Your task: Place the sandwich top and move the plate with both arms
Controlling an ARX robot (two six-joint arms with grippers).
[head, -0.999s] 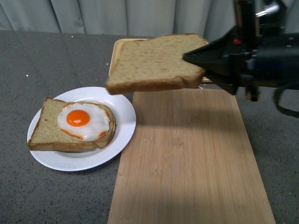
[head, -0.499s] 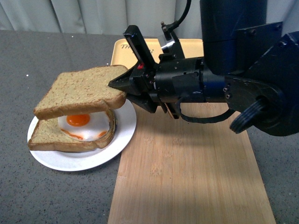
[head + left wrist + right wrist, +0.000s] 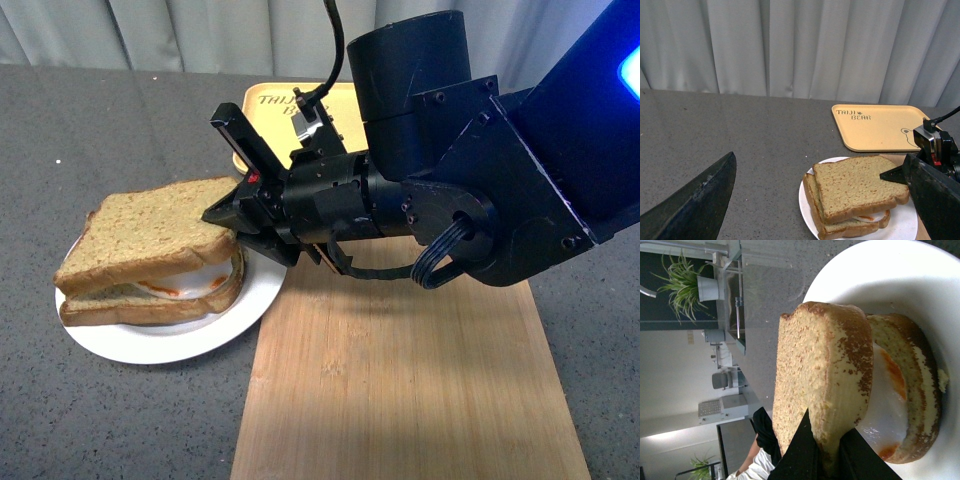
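Sandwich top (image 3: 150, 225) hiding egg (image 3: 190, 284), fingers (image 3: 798, 455) apparently gripping

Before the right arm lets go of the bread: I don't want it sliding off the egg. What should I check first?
1. sandwich top over the egg slice: ok, it covers it in the front view.
2. Top lying flat: not ok, the gripped edge sits higher than the far edge.
3. right gripper hold: ok, shut on the top's crust edge.
4. Egg slice within the plate: ok.
5. left gripper free for the plate: ok, open, empty, apart from the plate.
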